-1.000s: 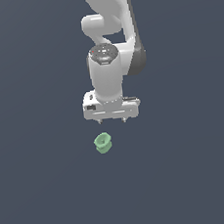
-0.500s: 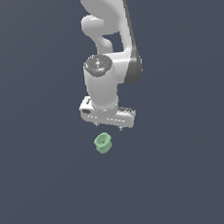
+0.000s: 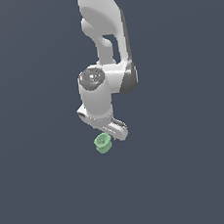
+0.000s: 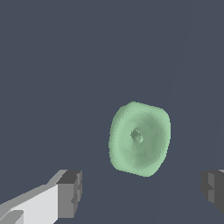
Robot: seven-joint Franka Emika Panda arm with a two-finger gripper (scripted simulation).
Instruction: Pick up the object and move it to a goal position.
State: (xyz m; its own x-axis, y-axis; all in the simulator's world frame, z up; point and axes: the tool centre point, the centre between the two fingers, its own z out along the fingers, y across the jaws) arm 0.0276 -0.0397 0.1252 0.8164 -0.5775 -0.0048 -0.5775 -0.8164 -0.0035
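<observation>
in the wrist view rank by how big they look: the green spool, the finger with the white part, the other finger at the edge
1. green spool
2. finger with the white part
3. other finger, cut off by the frame, so its rank is unsure

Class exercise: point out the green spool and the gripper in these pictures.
Spool (image 4: 139, 139), wrist view, on its hollow top face.
Gripper (image 4: 141, 192), wrist view, midway between the fingertips, jaws apart.
</observation>
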